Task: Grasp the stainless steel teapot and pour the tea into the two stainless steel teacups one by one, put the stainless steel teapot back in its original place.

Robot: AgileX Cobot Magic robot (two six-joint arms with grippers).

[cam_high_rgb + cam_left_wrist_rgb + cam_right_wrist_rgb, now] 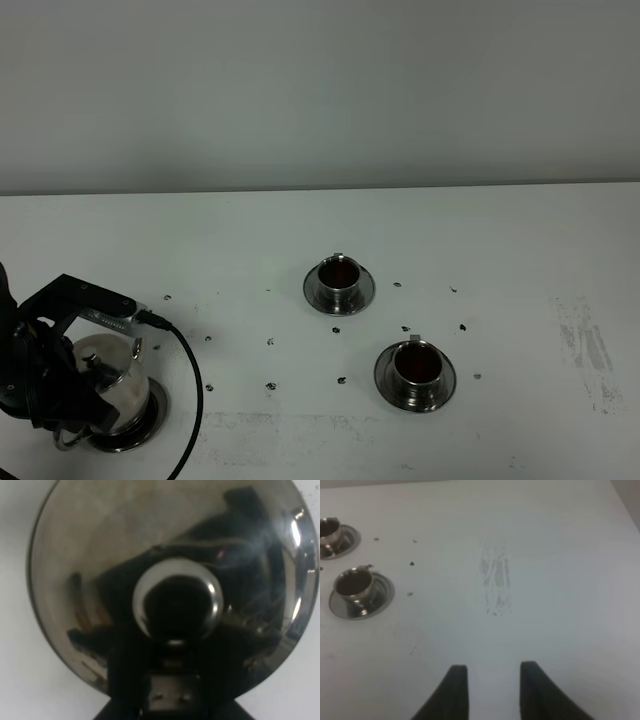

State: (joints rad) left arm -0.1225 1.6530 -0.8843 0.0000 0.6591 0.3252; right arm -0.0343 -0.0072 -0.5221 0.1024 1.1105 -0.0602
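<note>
The stainless steel teapot stands on its wide steel saucer at the table's front left. My left gripper is at the pot's loop handle. In the left wrist view the domed lid and its knob fill the frame, and the dark fingers close around the handle bracket. Two steel teacups sit on small saucers, both holding dark tea. They also show in the right wrist view. My right gripper is open and empty over bare table, outside the exterior view.
Small dark specks are scattered on the white table between the pot and the cups. A grey scuff mark lies on the right, also seen in the right wrist view. A black cable hangs beside the left arm.
</note>
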